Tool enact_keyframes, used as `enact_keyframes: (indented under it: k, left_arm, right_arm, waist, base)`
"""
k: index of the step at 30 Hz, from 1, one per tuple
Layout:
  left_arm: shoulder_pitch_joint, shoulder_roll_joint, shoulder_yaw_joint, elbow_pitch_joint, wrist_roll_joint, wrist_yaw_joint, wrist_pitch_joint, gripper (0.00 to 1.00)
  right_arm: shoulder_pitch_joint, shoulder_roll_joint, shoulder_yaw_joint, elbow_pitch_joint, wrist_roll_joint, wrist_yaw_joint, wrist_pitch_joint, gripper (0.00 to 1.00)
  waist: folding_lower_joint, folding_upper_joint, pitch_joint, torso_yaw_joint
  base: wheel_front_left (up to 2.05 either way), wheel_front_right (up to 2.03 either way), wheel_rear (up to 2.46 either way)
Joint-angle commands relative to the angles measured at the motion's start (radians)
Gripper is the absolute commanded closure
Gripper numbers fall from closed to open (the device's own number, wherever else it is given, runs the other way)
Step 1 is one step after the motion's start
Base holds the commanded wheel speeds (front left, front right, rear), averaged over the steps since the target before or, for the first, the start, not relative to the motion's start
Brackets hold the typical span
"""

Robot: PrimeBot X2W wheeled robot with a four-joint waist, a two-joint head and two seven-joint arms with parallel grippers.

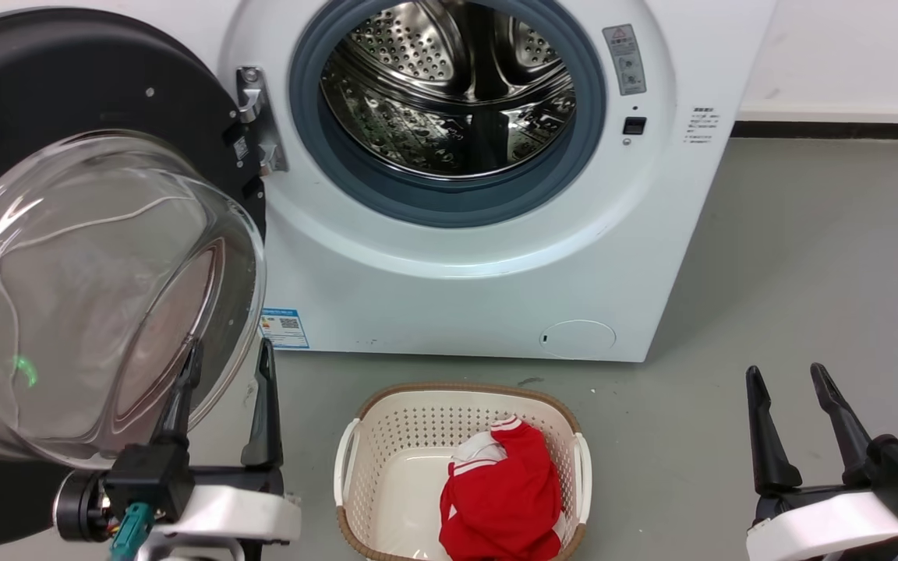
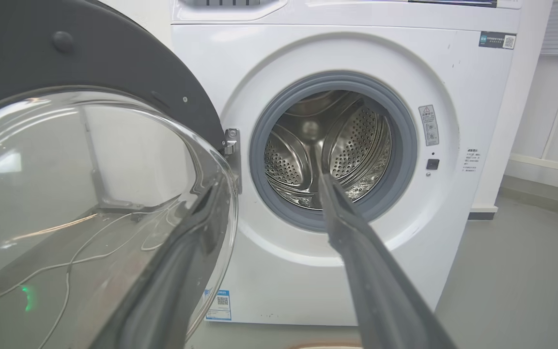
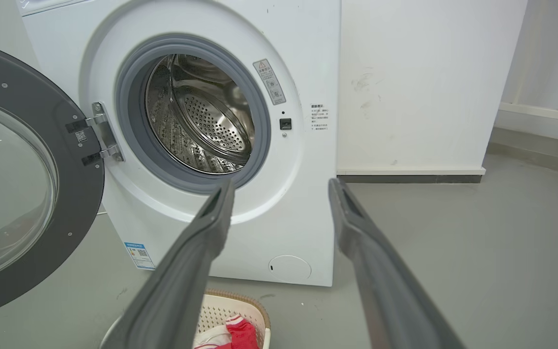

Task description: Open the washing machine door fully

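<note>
While observed from the head view, the washing machine (image 1: 496, 296) stood at 12 o'clock, its steel drum (image 1: 449, 86) showing bare perforated metal inside the grey gasket (image 1: 324, 148). The washing machine door (image 1: 44, 86) was swung out on its hinge (image 1: 256, 117) at 9 o'clock, with its glass bowl (image 1: 90, 296) bulging toward the camera. A white basket (image 1: 371, 436) at 6 o'clock held a red-and-white garment (image 1: 503, 499), heaped toward its 4 o'clock side. The left gripper (image 1: 231, 347), at 7 o'clock, was spread, with the bowl's lower edge lying between its fingers in this view; contact could not be determined. The right gripper (image 1: 786, 371), at 4 o'clock, was spread on nothing, above bare grey floor (image 1: 807, 273) and well apart from the machine.

From the left wrist view, the door took up 9 o'clock. One finger lay along the bowl's rim and the other crossed the drum mouth near centre. Floor ran unobstructed at 3 o'clock.

From the right wrist view, the fingers were parted, with the drum mouth at 11 o'clock and the door at 9 o'clock, its hinged edge toward the machine. The basket with its garment sat at 6 o'clock. Floor lay open from 3 to 5 o'clock, up to the white wall (image 3: 429, 72).
</note>
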Motion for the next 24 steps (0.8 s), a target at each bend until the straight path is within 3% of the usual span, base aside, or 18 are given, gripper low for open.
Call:
enact_keyframes:
  k: [1,10,24]
  left_arm:
    - [-0.025,-0.014,0.001,0.005,0.006,-0.006,-0.002,0.00]
    - [-0.074,-0.016,0.027,0.055,0.060,-0.012,-0.002,0.00]
    - [-0.024,-0.053,0.088,0.079,0.097,-0.028,-0.002,0.00]
  right_arm:
    - [0.002,0.001,-0.003,-0.009,-0.013,0.000,0.003,0.00]
    - [0.012,0.002,-0.004,-0.040,-0.050,0.000,0.028,0.00]
    - [0.016,0.002,0.008,-0.020,-0.067,0.000,0.026,0.00]
  waist:
    - [0.0001,-0.0001,0.000,-0.013]
    - [0.0001,-0.0001,0.003,-0.044]
    - [0.0001,-0.0001,0.000,-0.047]
  base:
    - [0.00,0.00,0.00]
    - [0.00,0.00,0.00]
    - [0.00,0.00,0.00]
